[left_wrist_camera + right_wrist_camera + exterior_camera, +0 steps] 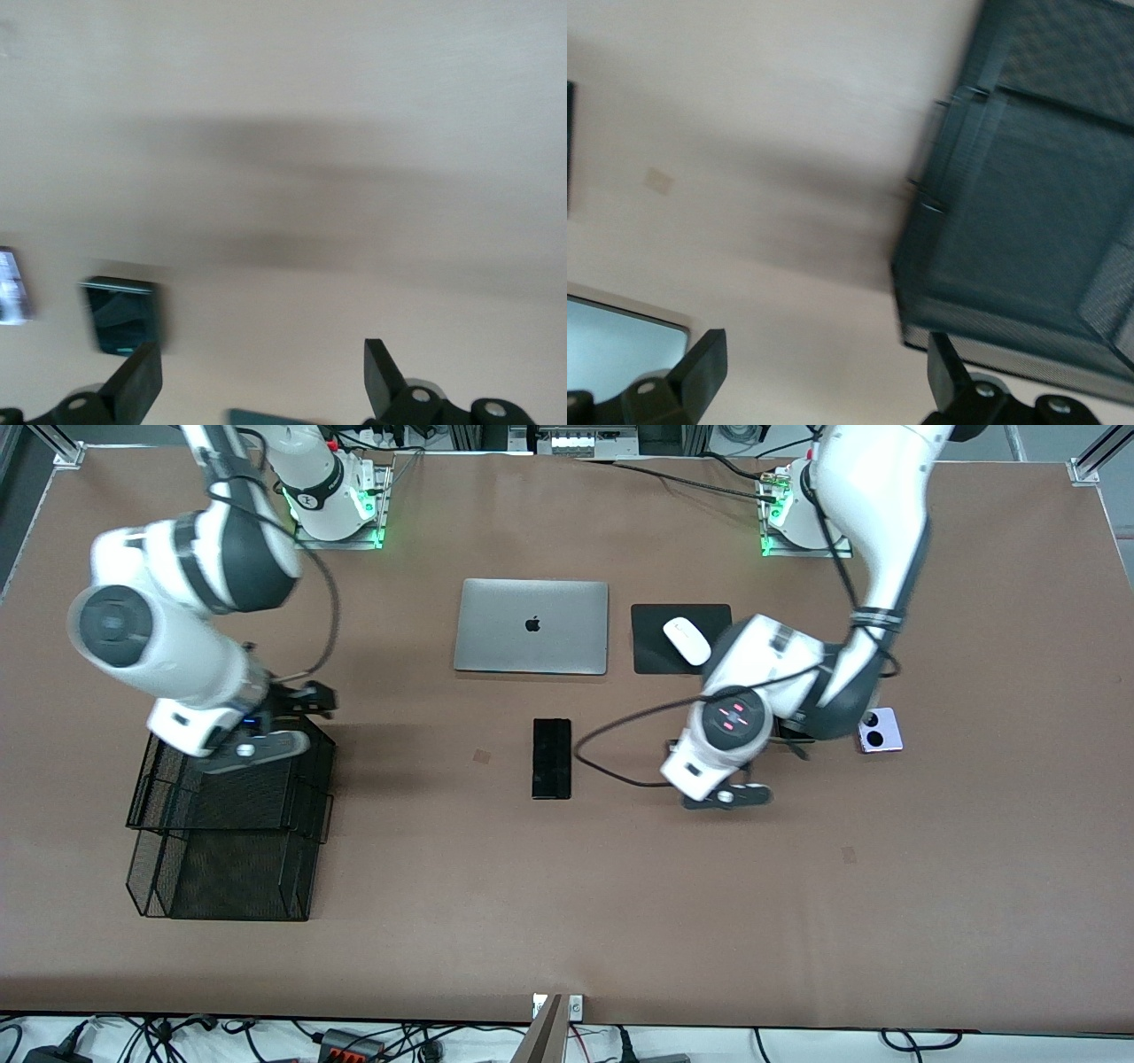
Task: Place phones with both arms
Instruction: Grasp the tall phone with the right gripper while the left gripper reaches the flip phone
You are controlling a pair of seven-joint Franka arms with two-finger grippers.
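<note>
The long black phone [551,758] lies flat mid-table, nearer the front camera than the laptop. The lilac-white flip phone [880,731] [12,288] lies toward the left arm's end. Beside it is the small black flip phone [124,315], hidden under the left arm in the front view. My left gripper [791,744] [261,354] hangs open and empty over bare table close to these two. A dark edge [266,416] shows low between its fingers; I cannot tell what it is. My right gripper [306,700] [824,345] is open and empty beside the mesh tray's [230,841] [1028,195] farther edge.
A closed silver laptop [532,627] [616,341] sits toward the robots' bases. Beside it a white mouse [687,640] rests on a black pad [651,651]. The stepped black mesh tray stands toward the right arm's end.
</note>
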